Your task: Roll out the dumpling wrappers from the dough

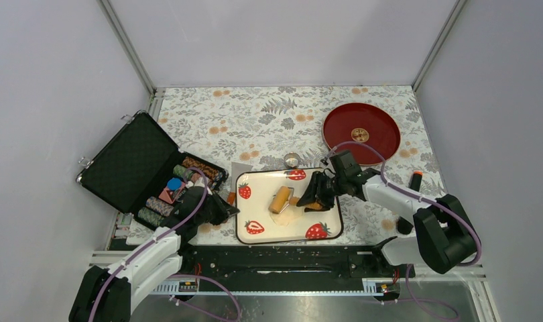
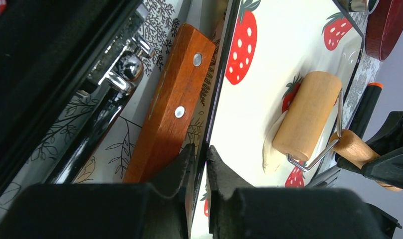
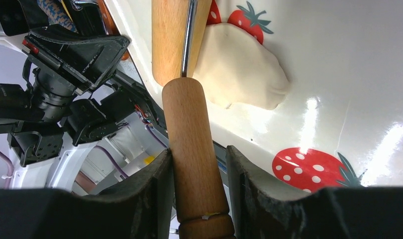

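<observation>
The dough is a thin, irregular pale sheet on the strawberry tray, partly under the tan wooden roller. My right gripper is shut on the roller's wooden handle, with the drum resting on the dough's edge. In the top view the right gripper sits over the tray's right half. My left gripper is shut on the tray's dark left rim, seen from above as the left gripper at the tray's left side. No dumpling wrappers are in view.
An open black case with poker chips lies at the left. A brown wooden handle with rivets lies between the case and the tray. A small metal ring cutter stands behind the tray and a red plate at the back right.
</observation>
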